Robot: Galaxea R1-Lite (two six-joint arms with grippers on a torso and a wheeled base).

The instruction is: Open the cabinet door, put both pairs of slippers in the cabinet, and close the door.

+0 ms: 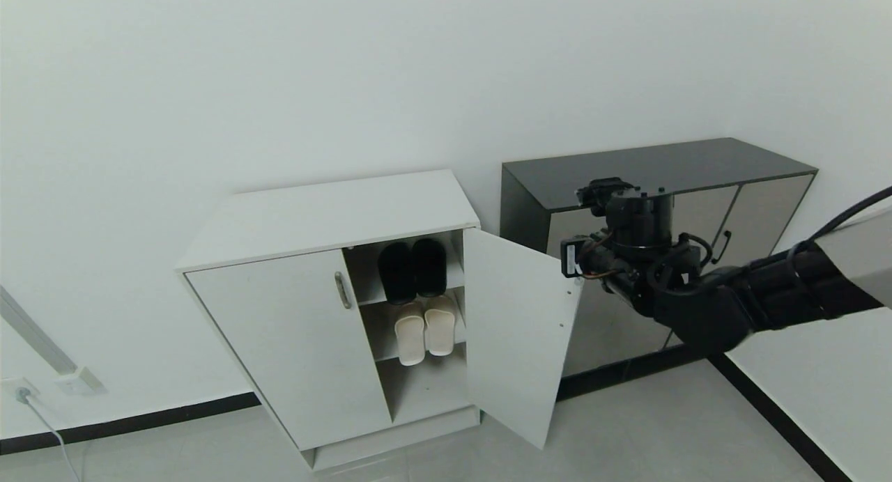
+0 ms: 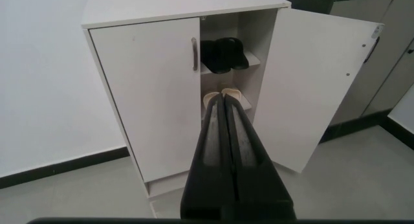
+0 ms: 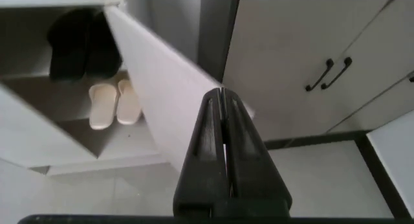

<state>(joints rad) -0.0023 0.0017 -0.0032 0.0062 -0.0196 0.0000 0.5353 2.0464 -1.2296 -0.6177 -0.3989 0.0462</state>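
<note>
**Right gripper (image 3: 222, 94) shut and empty beside the open door (image 1: 519, 336)**

Right gripper: fingers pressed together on nothing, held just beside the upper part of the door's free edge, right of centre in the head view. Left gripper (image 2: 223, 98): likewise pinched closed, empty, facing the white cabinet (image 1: 327, 217) from well apart.

On the upper shelf, centre of the head view: black slippers (image 1: 412, 269), side by side. On the shelf below: white slippers (image 1: 425, 332), side by side. Around them, the white cabinet against the wall, left door shut with its metal handle (image 1: 342, 290), right one swung wide.

Judged step: opening and both loadings done, only the closing left. Next, probably: set the closed fingers against the door's outer face near the free edge, sweep it along the hinge's arc until flush with the left door, and pull clear before the gap shuts.

Further out: dark cabinet (image 1: 655, 165) just beside, upper right of the frame; wall socket (image 1: 17, 390) with a plugged cable, lower left.

Writing: none legible on cabinets or slippers. Small white patch (image 1: 568, 259) at the right arm's end, mark too small to read.
</note>
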